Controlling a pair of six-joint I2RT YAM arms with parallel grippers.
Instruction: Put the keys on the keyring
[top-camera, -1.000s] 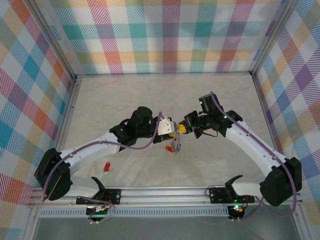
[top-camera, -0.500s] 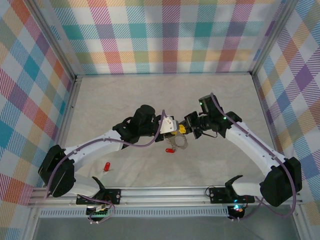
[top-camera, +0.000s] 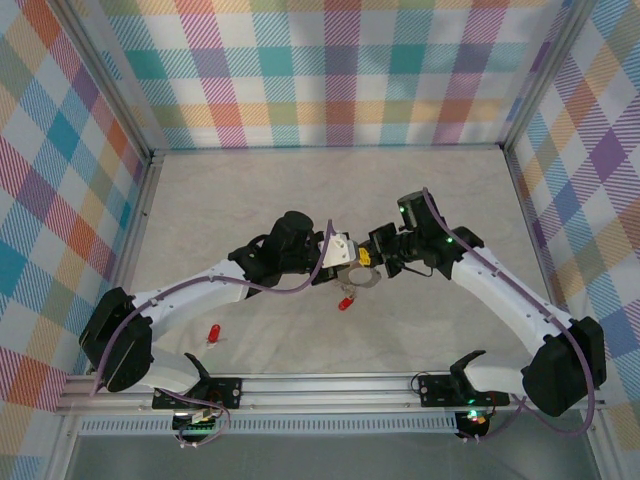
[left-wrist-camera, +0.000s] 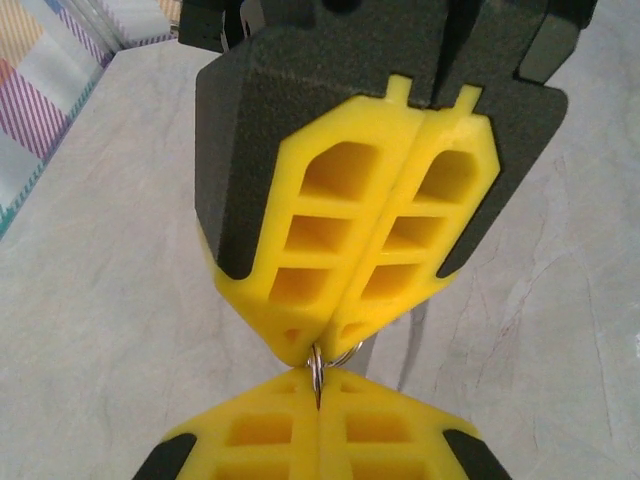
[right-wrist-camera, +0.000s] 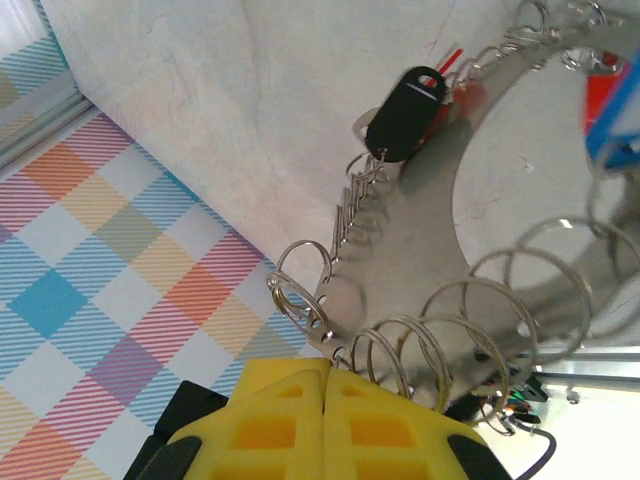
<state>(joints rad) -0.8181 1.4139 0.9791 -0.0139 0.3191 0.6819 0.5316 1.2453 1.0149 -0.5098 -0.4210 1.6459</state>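
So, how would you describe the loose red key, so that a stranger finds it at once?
Start at the left arm, which rises from the table's near edge. Just on its near side, on the pale table, lies a tiny red key. Unlike the other red key beside the keyring, it lies alone, touching nothing.

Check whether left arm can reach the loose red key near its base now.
Probably not yet: bare table leaves the way to the red key free, but the left end effector is shut on the keyring, as is the right end effector.
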